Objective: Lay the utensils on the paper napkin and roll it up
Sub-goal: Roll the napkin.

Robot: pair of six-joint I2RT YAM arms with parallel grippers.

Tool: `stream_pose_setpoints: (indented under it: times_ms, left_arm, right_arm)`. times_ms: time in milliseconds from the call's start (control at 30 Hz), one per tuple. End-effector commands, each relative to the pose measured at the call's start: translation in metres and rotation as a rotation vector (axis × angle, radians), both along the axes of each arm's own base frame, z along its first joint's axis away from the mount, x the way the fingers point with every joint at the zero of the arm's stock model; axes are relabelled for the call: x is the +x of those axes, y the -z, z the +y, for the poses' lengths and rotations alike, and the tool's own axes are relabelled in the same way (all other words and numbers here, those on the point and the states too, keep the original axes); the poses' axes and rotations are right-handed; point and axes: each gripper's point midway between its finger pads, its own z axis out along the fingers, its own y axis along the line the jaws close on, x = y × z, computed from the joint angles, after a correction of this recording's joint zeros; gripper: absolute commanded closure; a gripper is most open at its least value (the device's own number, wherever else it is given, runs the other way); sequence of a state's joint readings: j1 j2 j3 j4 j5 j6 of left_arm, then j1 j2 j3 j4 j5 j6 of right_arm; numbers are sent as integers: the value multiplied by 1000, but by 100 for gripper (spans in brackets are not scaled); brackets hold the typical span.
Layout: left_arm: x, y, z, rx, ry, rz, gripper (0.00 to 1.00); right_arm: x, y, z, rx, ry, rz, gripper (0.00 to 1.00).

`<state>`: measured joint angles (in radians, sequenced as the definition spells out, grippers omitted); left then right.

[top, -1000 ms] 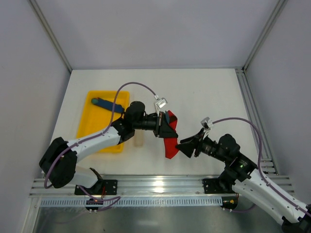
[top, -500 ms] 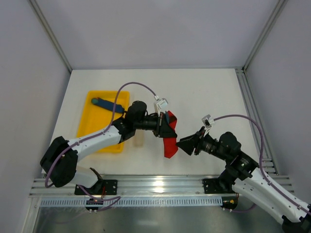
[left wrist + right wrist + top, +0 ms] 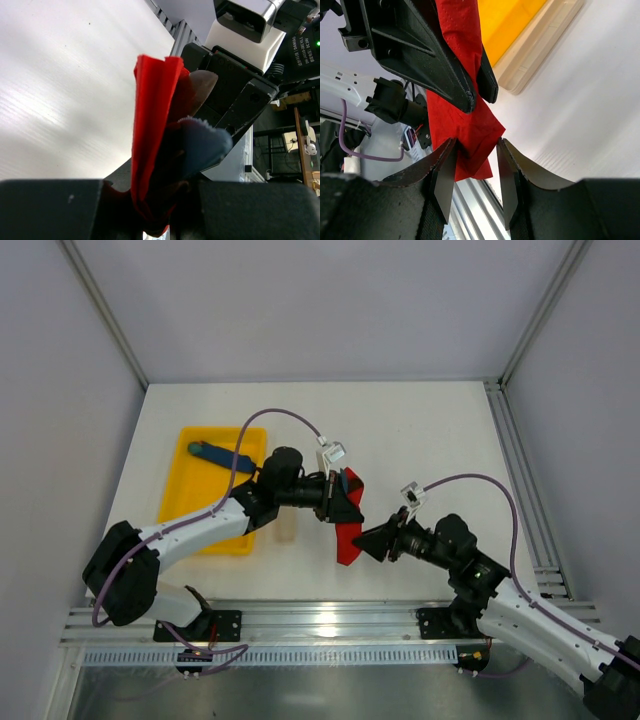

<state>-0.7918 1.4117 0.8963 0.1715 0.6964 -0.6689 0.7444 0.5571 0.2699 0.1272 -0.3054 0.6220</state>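
the left gripper (image 3: 348,506) is clamped on the thin bright red paper napkin (image 3: 348,548), which is folded into a narrow bunch and held up off the white table (image 3: 420,430), hanging below the fingers. the right gripper (image 3: 476,146) meets it from the opposite side, its jaws parted on either side of the napkin's lower corner, not pinching it. a pale beige flat piece (image 3: 286,528) lies just beside the near right edge of the yellow plastic tray (image 3: 195,495). a blue stick with a teal end (image 3: 212,452) lies in the tray's far part.
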Motion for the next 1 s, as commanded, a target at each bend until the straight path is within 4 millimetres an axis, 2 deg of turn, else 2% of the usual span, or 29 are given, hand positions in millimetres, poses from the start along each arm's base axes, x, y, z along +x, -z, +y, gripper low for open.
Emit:
stream_pose_setpoints:
  times_ms: [0, 100, 433, 533, 600, 633, 767, 967]
  left_arm:
    - [4, -35, -6, -80, 12, -74, 100]
    - [2, -37, -7, -86, 26, -74, 100]
    - [-5, -57, -9, -160, 57, -68, 100]
    - [-7, -63, -9, -182, 69, -64, 100]
    - [-9, -66, -9, -194, 79, -64, 100]
    - [-11, -69, -8, -200, 81, -66, 100]
    - [-12, -72, -8, -208, 85, -65, 100]
    - [-14, -78, -7, -220, 91, -71, 100]
  right_arm:
    - [-3, -15, 8, 84, -39, -56, 55]
    - [-8, -8, 7, 91, -58, -78, 52]
    - [-19, -20, 8, 168, -113, -165, 52]
    - [-23, -23, 8, 197, -130, -179, 58]
    - [-24, -26, 9, 208, -137, -186, 68]
    - [-25, -29, 9, 217, -141, -195, 77]
    - [-28, -33, 8, 233, -150, -213, 95]
    - [-27, -32, 7, 227, -144, -205, 96]
